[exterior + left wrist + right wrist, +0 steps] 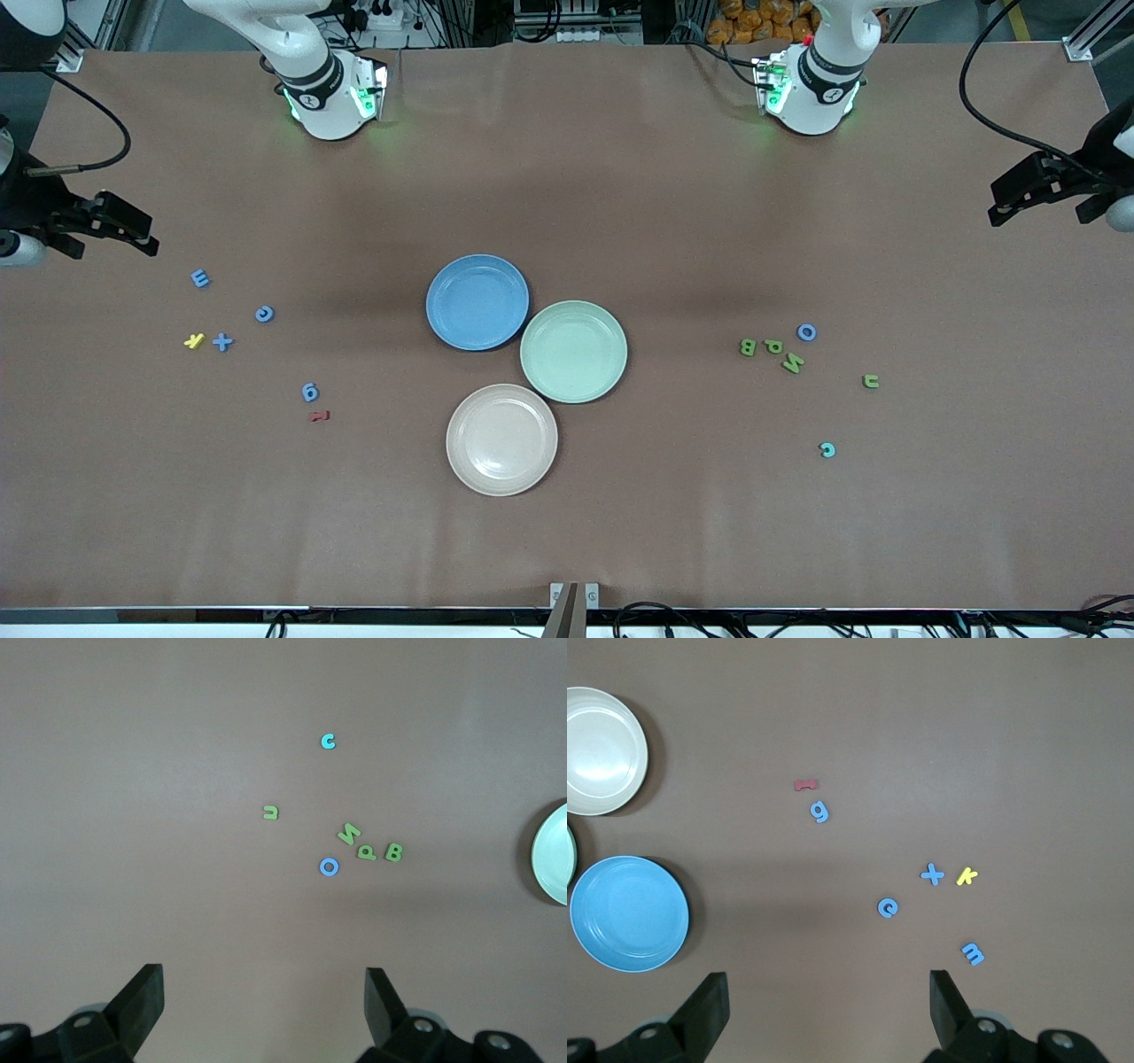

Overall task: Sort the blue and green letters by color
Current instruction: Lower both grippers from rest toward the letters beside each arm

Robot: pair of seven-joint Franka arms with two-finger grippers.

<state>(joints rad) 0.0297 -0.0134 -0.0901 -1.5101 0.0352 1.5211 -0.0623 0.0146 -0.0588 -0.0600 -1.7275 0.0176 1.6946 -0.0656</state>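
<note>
Blue letters (221, 342) lie scattered toward the right arm's end, green letters (773, 346) toward the left arm's, all off the plates. Left gripper (264, 1005) and right gripper (828, 1008) hover spread, empty. I'd descend square over one piece, pinching it alone.

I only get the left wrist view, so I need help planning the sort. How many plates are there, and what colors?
Observer: Three plates touch at mid-table: a blue plate, a green plate, and a beige plate nearest the front camera.
Operator: I see only one blue ring here. Are there more blue pieces?
Observer: Yes, four lie toward the right arm's end: a blue E, blue c, blue plus and blue g.
Operator: Any odd colors among them?
Observer: A yellow k sits beside the plus, and a dark red piece beside the g.
</note>
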